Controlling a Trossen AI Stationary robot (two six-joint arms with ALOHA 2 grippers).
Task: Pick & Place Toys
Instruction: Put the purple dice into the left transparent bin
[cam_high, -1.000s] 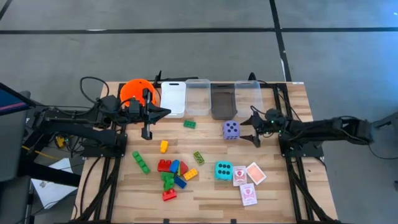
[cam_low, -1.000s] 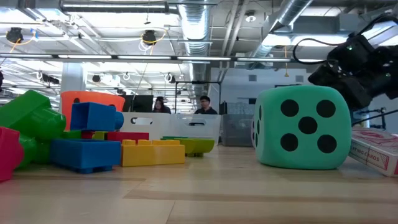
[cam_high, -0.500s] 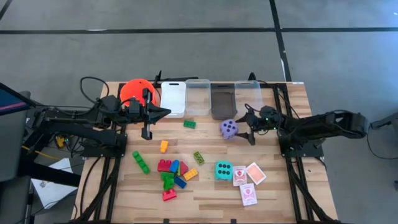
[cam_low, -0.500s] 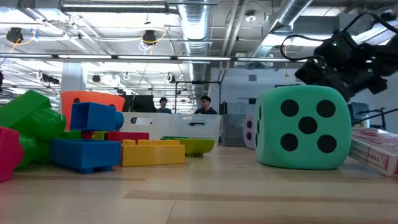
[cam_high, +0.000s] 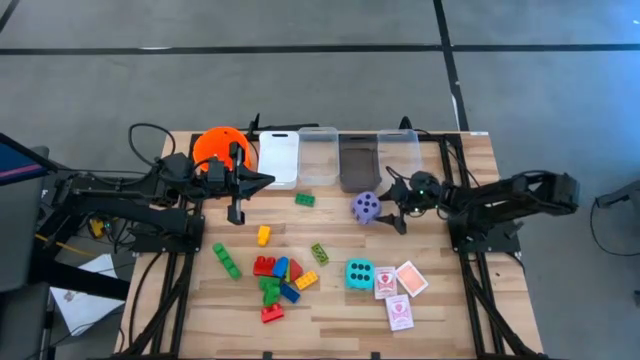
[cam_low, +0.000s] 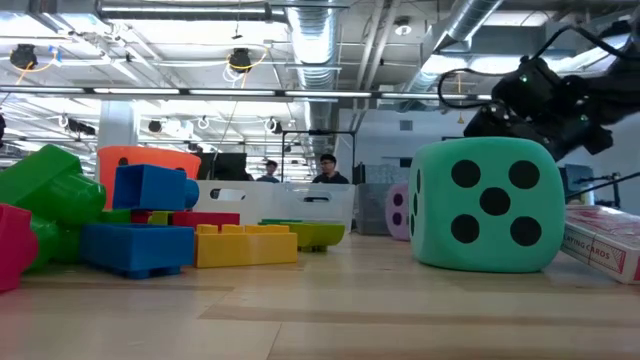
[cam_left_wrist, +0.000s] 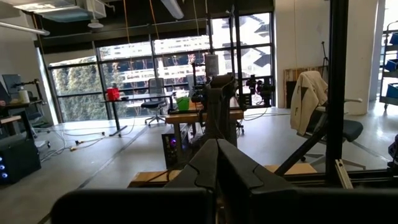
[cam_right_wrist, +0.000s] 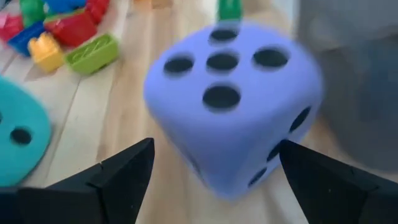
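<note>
The purple die (cam_high: 366, 206) lies on the table in front of the bins, tilted, as the right wrist view (cam_right_wrist: 230, 106) shows. My right gripper (cam_high: 392, 206) (cam_right_wrist: 216, 149) is open and low, with one finger on each side of the die. Farther left, my left gripper (cam_high: 268, 181) (cam_left_wrist: 217, 155) is shut on nothing and hangs above the table beside the orange bucket (cam_high: 215, 148). A teal die (cam_high: 359, 273), red-and-white cards (cam_high: 398, 290) and a heap of coloured bricks (cam_high: 278, 280) lie toward the near edge. My right gripper comes at the purple die from the table's right, slanting down, its open fingers (cam_right_wrist: 124, 168) on either side of it. Whether a finger or the palm touches the die I cannot tell.
A white bin (cam_high: 278, 158), a clear bin (cam_high: 318, 155), a dark bin (cam_high: 356, 162) and another clear bin (cam_high: 398, 150) line the far edge. Single bricks lie apart: green (cam_high: 305, 199), yellow (cam_high: 264, 235), green (cam_high: 227, 261), lime (cam_high: 320, 253).
My right gripper, still open, has gone toward the table's left until its fingers stand on either side of the purple die. The die has shifted a little leftward and turned, and in the low view it now shows from behind the teal die.
</note>
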